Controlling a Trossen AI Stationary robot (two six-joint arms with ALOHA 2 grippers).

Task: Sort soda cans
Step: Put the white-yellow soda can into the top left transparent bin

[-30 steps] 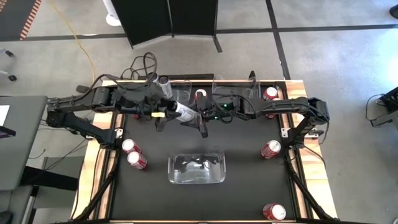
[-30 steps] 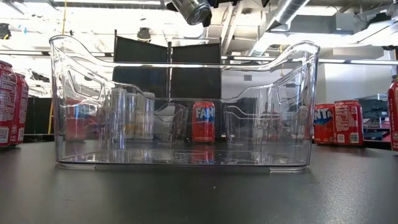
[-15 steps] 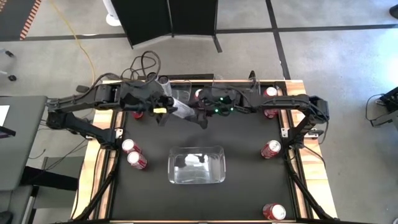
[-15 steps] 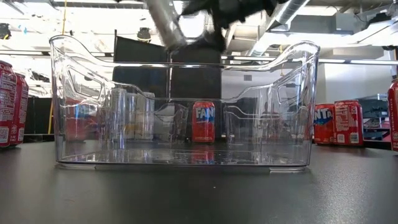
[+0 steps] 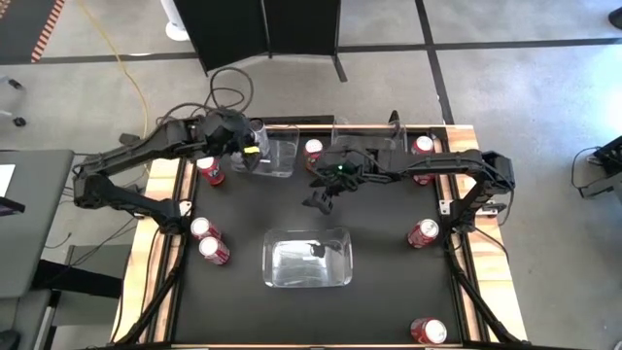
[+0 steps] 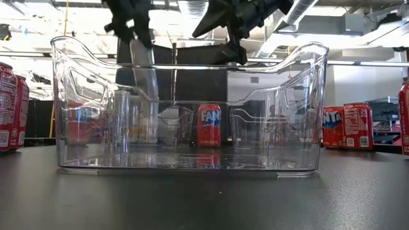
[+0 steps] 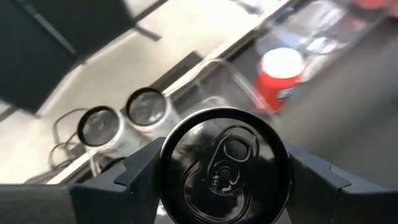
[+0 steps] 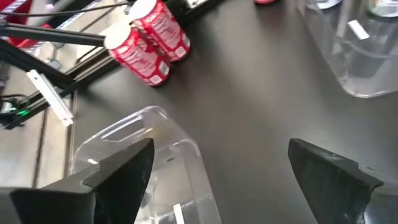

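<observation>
Holding a silver can (image 7: pixel 225 168) in my left gripper (image 5: pixel 245 154) above the far bin (image 5: pixel 277 165); right gripper (image 5: pixel 322 194) spread empty. Red cans (image 5: pixel 209 241) remain scattered, mostly unsorted.

In the high view, a clear rectangular plastic bin (image 5: pixel 307 259) sits at lower centre of the dark table (image 5: pixel 389 292); another clear plastic bin (image 5: pixel 275 156) lies above it, two red soda cans (image 5: pixel 209 241) at left.
</observation>
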